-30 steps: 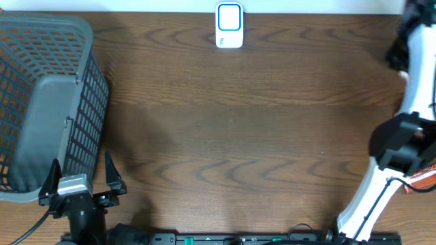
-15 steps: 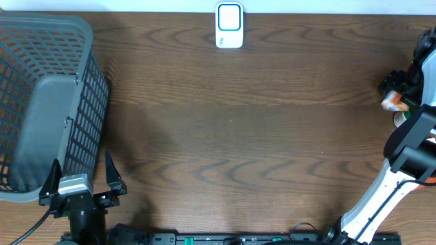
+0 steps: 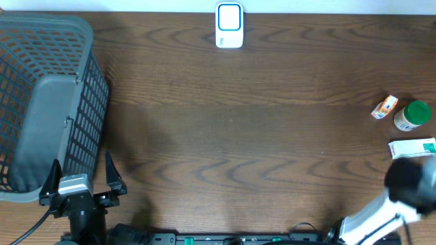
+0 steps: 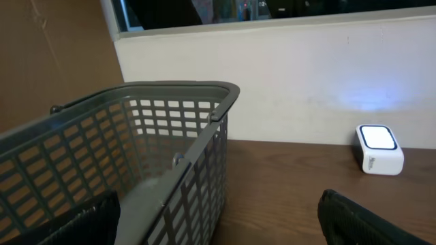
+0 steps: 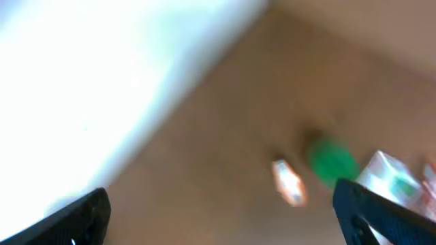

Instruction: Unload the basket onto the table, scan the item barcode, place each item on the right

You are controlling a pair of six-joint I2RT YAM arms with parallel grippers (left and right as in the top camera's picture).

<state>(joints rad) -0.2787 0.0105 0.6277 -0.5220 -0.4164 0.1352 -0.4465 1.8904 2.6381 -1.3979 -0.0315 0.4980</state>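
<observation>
Grabbing the green-capped bottle (image 3: 413, 116) squarely, barcode toward the scanner (image 3: 229, 26), seems key; both jaws gape wide, holding nothing

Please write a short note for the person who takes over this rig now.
Left gripper: open, empty, by the basket.
Right gripper: open, empty, at the right side of the table.
Items: orange packet, green-capped bottle, white-green box, together near the right edge; scanner at the far edge, middle.
Done: no item in the basket or at the scanner.
Left: pick one item, show its barcode to the scanner.
</observation>
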